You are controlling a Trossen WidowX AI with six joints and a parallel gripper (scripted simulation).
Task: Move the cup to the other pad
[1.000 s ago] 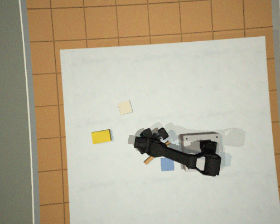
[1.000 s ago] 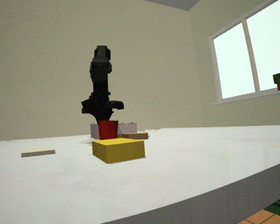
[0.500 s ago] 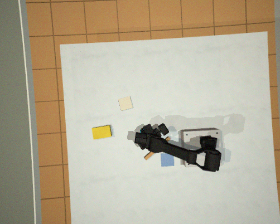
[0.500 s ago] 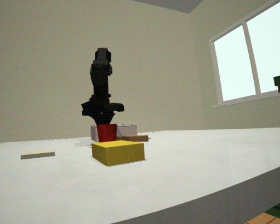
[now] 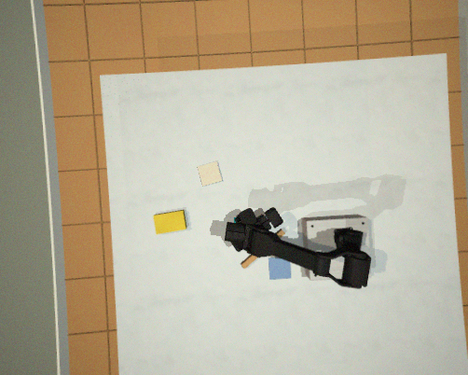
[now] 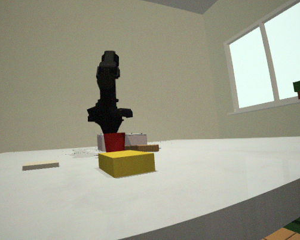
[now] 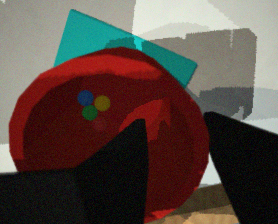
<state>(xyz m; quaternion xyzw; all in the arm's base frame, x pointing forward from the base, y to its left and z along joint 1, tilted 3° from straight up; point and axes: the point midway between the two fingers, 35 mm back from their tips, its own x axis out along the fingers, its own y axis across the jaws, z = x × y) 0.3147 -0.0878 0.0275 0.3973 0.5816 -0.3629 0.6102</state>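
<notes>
Wrist view: red cup (image 7: 105,135) with marbles (image 7: 93,104) upright on teal pad (image 7: 87,37), gripper (image 7: 175,165) jaws parted, release under way; lift clear next.

One red cup (image 7: 107,135) stands on the table, holding four marbles: one blue (image 7: 85,97), one yellow (image 7: 102,103), one green (image 7: 90,113), one red. Under it lies one teal pad (image 7: 85,35). Farther off I count one yellow block (image 6: 126,163), one beige tile (image 5: 210,173), one blue tile (image 5: 280,269), one wooden stick (image 6: 144,147).
</notes>
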